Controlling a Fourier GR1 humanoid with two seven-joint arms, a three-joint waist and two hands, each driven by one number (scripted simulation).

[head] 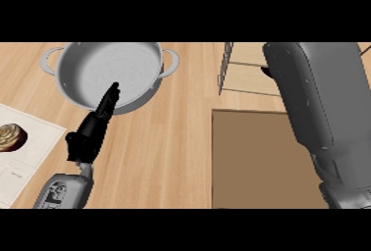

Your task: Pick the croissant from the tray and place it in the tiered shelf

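The tiered shelf [243,73], a wire frame with wooden levels, stands at the back right. My right forearm [319,108] reaches up over it and covers most of it. Only a dark sliver of a thing on the shelf shows at the forearm's left edge; the right hand is out of sight. Whether it holds anything is hidden. No croissant shows on the brown tray [264,162] in front of the shelf. My left hand [94,127] is open at the left, its straight fingers pointing up over the rim of a pot.
A large grey pot [109,68] with two handles stands at the back left. A brown swirled pastry [11,137] lies on a white mat [33,147] at the left edge. Bare wooden counter [167,147] lies between the mat and the tray.
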